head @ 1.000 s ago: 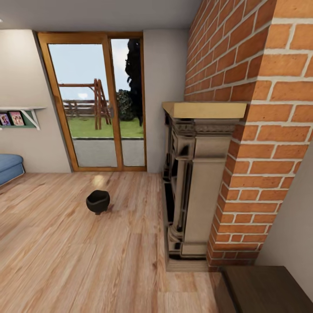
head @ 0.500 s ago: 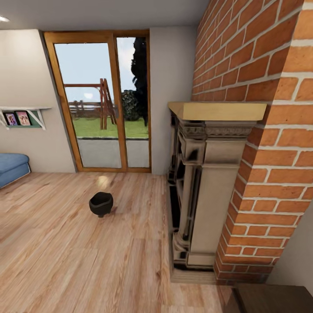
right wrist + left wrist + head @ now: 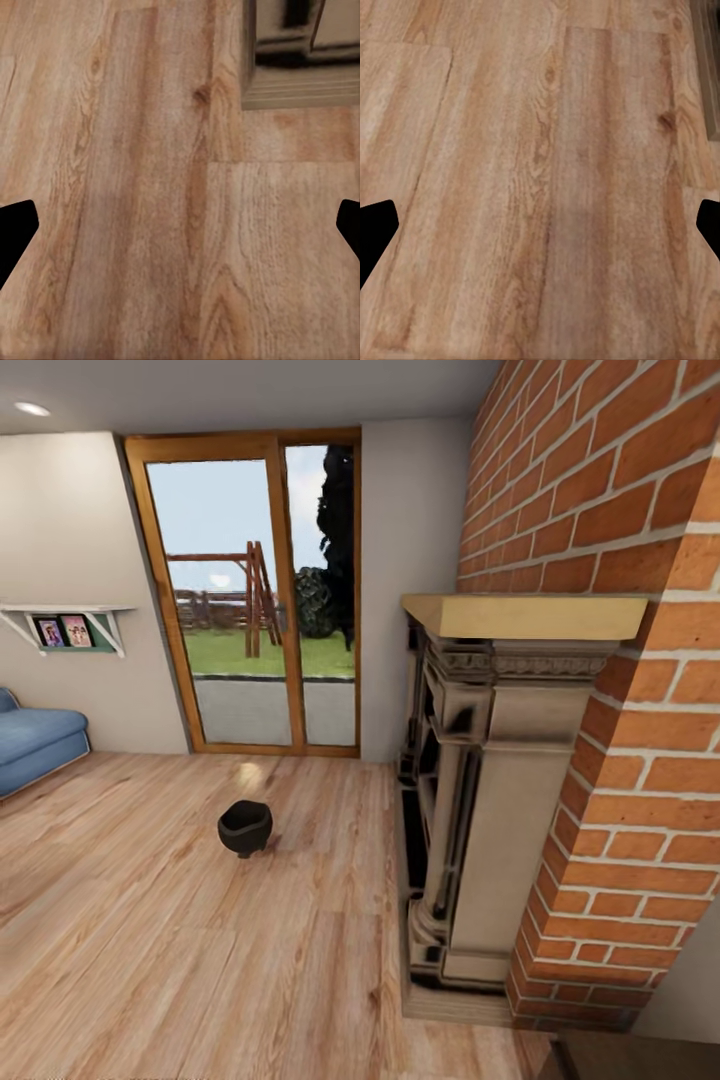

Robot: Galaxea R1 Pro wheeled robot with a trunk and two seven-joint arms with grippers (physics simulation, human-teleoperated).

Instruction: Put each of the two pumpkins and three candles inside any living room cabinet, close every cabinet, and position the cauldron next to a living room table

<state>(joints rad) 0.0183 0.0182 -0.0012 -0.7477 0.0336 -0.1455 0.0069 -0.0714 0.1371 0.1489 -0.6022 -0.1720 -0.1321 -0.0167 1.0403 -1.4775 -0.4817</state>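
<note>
The cauldron (image 3: pixel 245 828), a small round black pot, stands alone on the wooden floor in front of the glass door. A dark-brown corner of the cabinet (image 3: pixel 640 1060) shows at the lower right edge of the head view. In the left wrist view my left gripper (image 3: pixel 540 232) is open, its black fingertips (image 3: pixel 375 232) wide apart over bare floorboards. My right gripper (image 3: pixel 180 232) is also open over the floor, with nothing between its fingertips (image 3: pixel 15 232). The pumpkins, the candles and the table are out of view.
A stone fireplace (image 3: pixel 480 790) juts from the brick wall (image 3: pixel 620 690) on the right; its base (image 3: pixel 300 67) appears in the right wrist view. A blue sofa (image 3: pixel 35 745) sits at the far left under a wall shelf (image 3: pixel 70 625). Wooden floor (image 3: pixel 150 960) stretches between.
The head camera has turned left, so the door, fireplace and cauldron sit further right in the picture and less of the cabinet shows. The cauldron itself has not moved.
</note>
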